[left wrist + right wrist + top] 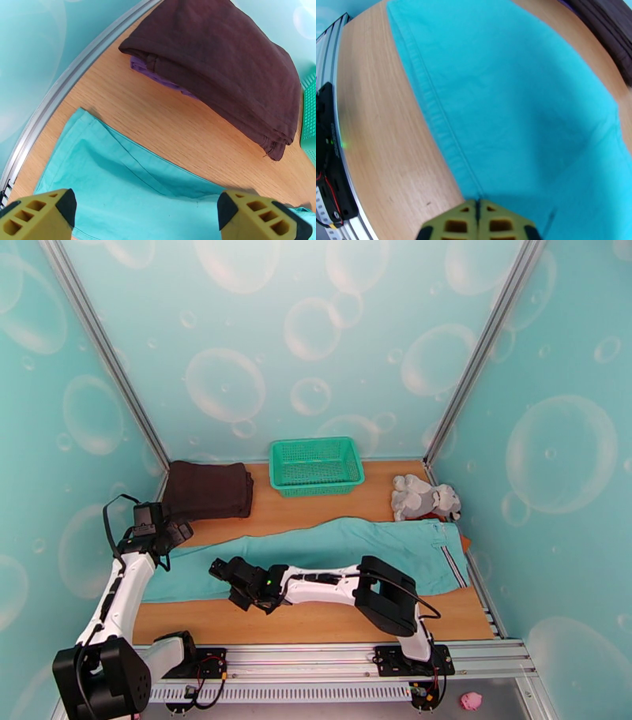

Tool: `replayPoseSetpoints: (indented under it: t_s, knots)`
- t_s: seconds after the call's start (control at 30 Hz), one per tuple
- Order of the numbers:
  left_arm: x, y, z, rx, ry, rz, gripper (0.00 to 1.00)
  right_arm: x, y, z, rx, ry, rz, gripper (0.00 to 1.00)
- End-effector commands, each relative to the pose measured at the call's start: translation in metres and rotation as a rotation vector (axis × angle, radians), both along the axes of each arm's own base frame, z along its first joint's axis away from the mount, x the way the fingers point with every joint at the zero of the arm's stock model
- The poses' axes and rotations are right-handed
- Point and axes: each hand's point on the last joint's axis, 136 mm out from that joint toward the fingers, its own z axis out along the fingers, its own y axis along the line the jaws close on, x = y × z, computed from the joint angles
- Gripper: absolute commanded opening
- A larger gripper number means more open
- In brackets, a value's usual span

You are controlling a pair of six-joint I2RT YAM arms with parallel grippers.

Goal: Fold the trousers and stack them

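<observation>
The light teal trousers (355, 552) lie flat and stretched out across the wooden table, with the striped waistband at the right and the leg hems at the left. My left gripper (178, 534) hovers over the far left hem corner. In the left wrist view the left gripper (148, 216) stands open, its yellow fingertips (39, 213) wide apart above the trousers (130, 185). My right gripper (216, 566) points left over the legs. The right wrist view has the right gripper (478, 219) shut, its tips at the near seam edge of the trousers (513, 102). Whether cloth is pinched is hidden.
A dark brown folded garment (207, 490) lies at the back left, with purple cloth (158, 75) under it. A green basket (316, 465) stands at the back middle and a grey plush toy (423, 499) at the back right. Teal walls enclose the table; a metal rail (332, 658) runs along the near edge.
</observation>
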Motion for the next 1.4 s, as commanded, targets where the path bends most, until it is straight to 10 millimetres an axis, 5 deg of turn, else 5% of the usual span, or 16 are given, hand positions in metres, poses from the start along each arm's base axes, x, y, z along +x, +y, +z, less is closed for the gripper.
replayPoseSetpoints:
  t_s: [0.0, 0.1, 0.23, 0.37, 0.5, 0.67, 1.23, 1.3, 1.37]
  knots:
    - [-0.004, 0.014, 0.001, 0.042, 0.002, 0.038, 0.99, -0.014, 0.002, -0.016, 0.0, 0.063, 0.019, 0.11]
    - [-0.003, 0.022, -0.002, 0.053, 0.018, 0.013, 1.0, -0.016, 0.0, -0.009, 0.027, 0.066, 0.026, 0.24]
    - [0.003, 0.034, -0.016, -0.02, 0.038, 0.004, 0.99, -0.006, -0.021, 0.026, 0.127, 0.023, 0.007, 0.36]
    - [-0.009, 0.059, -0.036, -0.007, 0.144, 0.088, 0.99, 0.031, -0.069, 0.053, 0.242, 0.057, -0.123, 0.5]
    - [-0.033, 0.081, -0.062, -0.029, 0.273, 0.148, 0.99, 0.068, -0.129, 0.048, 0.265, 0.061, -0.271, 0.51]
    - [-0.039, 0.103, -0.079, -0.094, 0.304, 0.206, 0.99, 0.081, -0.173, 0.063, 0.446, 0.064, -0.335, 0.52]
    - [-0.038, 0.104, -0.143, -0.272, 0.401, 0.211, 0.69, 0.081, -0.186, 0.06, 0.495, 0.077, -0.322, 0.53]
    - [-0.039, 0.102, -0.149, -0.289, 0.408, 0.217, 0.63, 0.084, -0.19, 0.061, 0.507, 0.078, -0.328, 0.53]
    - [-0.04, 0.099, -0.158, -0.325, 0.424, 0.215, 0.47, 0.084, -0.194, 0.065, 0.533, 0.075, -0.328, 0.53]
